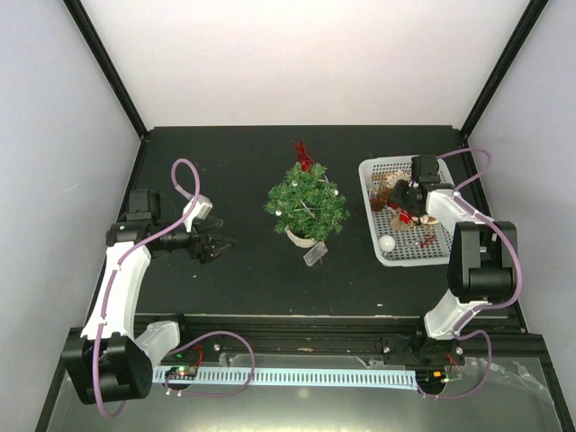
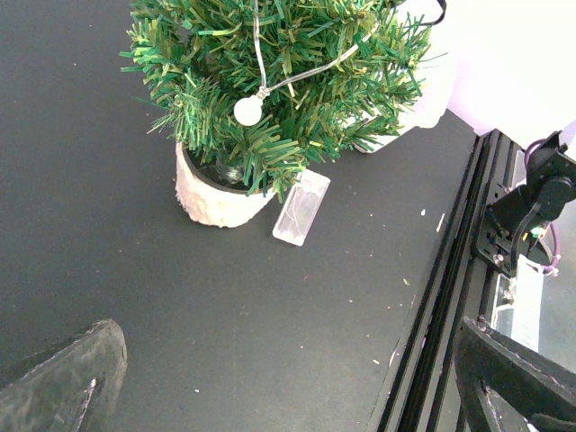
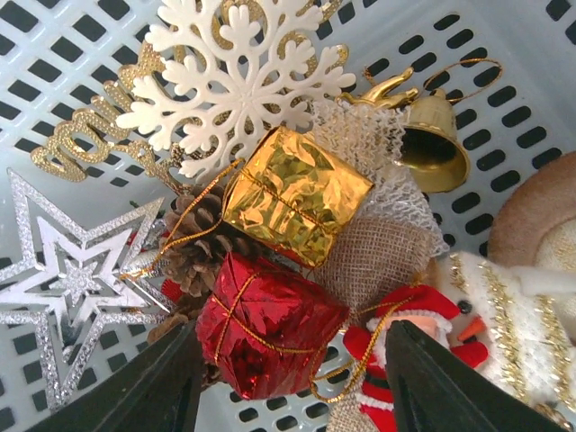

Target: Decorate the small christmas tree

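The small christmas tree (image 1: 308,200) stands mid-table in its white pot (image 1: 301,236), with a pale tag (image 1: 315,255) in front and a red ornament (image 1: 302,153) at its top. In the left wrist view the tree (image 2: 279,63) carries a white ball (image 2: 247,110) on a string. My left gripper (image 1: 216,245) is open and empty, left of the tree; its fingers (image 2: 63,387) frame bare table. My right gripper (image 1: 405,193) is open inside the white mesh basket (image 1: 369,193). Its jaws (image 3: 292,396) straddle a red foil gift box (image 3: 270,328), not closed on it.
The basket (image 3: 54,54) also holds a gold foil box (image 3: 292,193), white snowflake (image 3: 234,81), silver star (image 3: 72,270), gold bell (image 3: 432,144), pine cone (image 3: 198,252) and Santa figure (image 3: 405,342). A black rail (image 2: 450,270) runs along the table's near edge.
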